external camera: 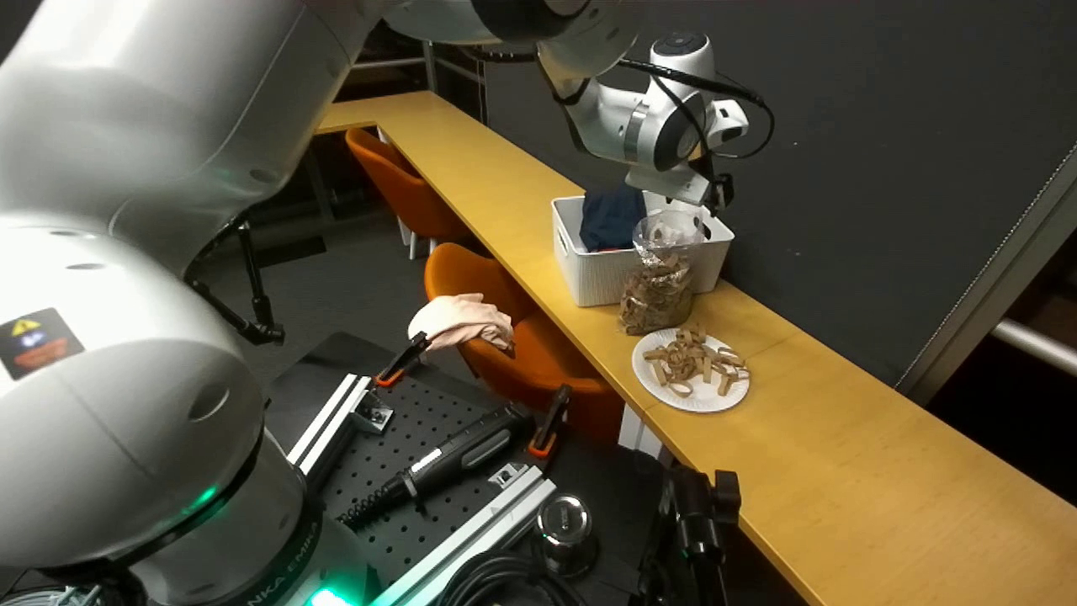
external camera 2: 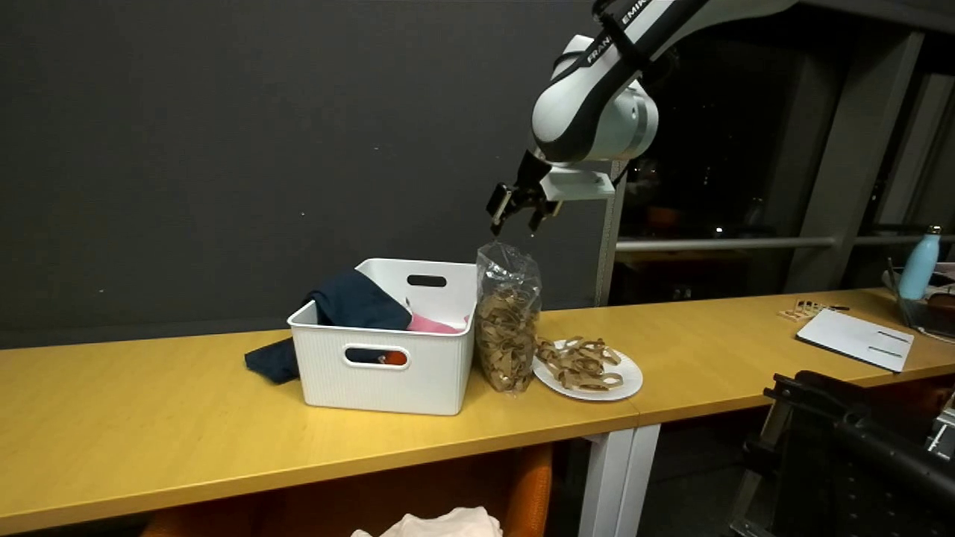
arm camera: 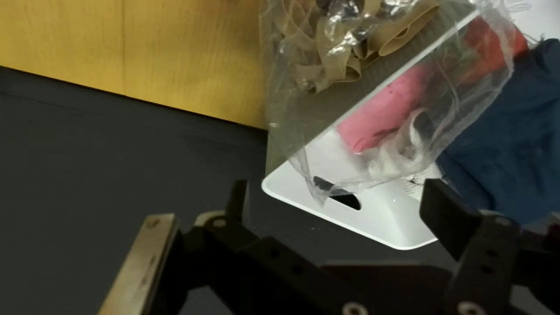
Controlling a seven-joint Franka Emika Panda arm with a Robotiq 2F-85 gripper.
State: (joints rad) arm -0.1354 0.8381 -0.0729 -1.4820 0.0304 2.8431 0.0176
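Note:
My gripper (arm camera: 339,205) is open and empty, its fingers wide apart in the wrist view. In both exterior views the gripper (external camera 2: 515,227) (external camera: 719,194) hangs just above the open top of a clear plastic bag (external camera 2: 509,328) of tan bands. The bag (external camera: 656,295) stands upright, and its loose mouth shows in the wrist view (arm camera: 306,113). A white basket (external camera 2: 388,391) stands beside the bag, with navy cloth (external camera 2: 358,302) and a pink item (arm camera: 385,109) in it. A white paper plate (external camera 2: 630,380) with loose tan bands (external camera 2: 578,362) lies on the bag's far side from the basket.
The yellow table (external camera: 841,446) runs along a dark wall (external camera 2: 224,149). Orange chairs (external camera: 538,362) stand at it, one with pale cloth (external camera: 463,320). A white board (external camera 2: 854,339) and a blue bottle (external camera 2: 921,265) are further along. The robot's black perforated base table (external camera: 404,446) holds tools.

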